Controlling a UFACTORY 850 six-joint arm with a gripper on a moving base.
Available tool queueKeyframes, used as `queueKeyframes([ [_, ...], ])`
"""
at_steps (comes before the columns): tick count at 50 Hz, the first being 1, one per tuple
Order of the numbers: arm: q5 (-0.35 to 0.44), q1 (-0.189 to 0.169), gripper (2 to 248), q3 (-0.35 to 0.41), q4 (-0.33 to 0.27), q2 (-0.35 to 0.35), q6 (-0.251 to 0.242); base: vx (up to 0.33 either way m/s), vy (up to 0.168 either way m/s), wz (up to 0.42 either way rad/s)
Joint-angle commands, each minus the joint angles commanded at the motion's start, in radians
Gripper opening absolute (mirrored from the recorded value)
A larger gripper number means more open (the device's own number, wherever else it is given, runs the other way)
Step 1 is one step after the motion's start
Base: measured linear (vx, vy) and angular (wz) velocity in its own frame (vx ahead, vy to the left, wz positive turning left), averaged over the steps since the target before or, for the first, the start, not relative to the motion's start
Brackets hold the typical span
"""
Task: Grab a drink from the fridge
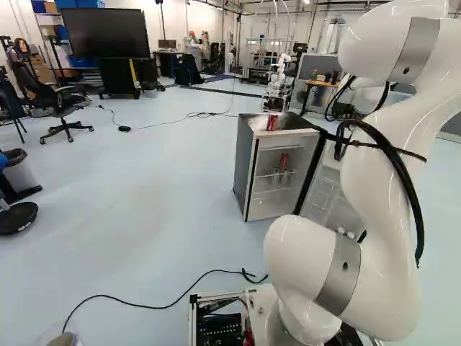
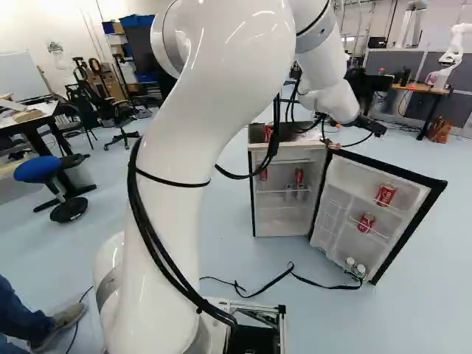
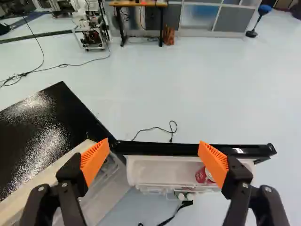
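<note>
In the right base view my gripper [image 2: 372,127] is above the swung-out door [image 2: 346,193] of the small fridge [image 2: 286,215]. The wrist view shows the gripper [image 3: 149,153] open above the door's upper edge [image 3: 178,149], nothing between its pads. Red cans stand in the door racks, one higher [image 2: 385,195] and one lower [image 2: 366,222]; the wrist view shows a can [image 3: 201,175] near one orange pad. Inside the fridge are more red cans [image 2: 299,175]. Another red can [image 1: 271,122] stands on the fridge top [image 1: 288,121]. White-capped bottles [image 2: 355,267] sit low in the door.
A dark cable [image 2: 269,285] lies on the floor before the fridge. Another robot [image 1: 278,83] stands behind the fridge, and one more [image 2: 451,55] at a far desk. A stool [image 2: 44,171] and a person's leg [image 2: 29,317] are at the left of the right base view.
</note>
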Motion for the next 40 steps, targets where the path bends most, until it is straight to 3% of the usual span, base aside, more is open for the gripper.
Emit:
queueKeyframes([
  [29, -0.301, -0.057, 247, -0.11, -0.021, -0.062, 0.0, 0.0, 0.0, 0.0],
  [40, -0.337, -0.074, 247, -0.162, -0.026, -0.101, 0.0, 0.0, 0.0, 0.0],
])
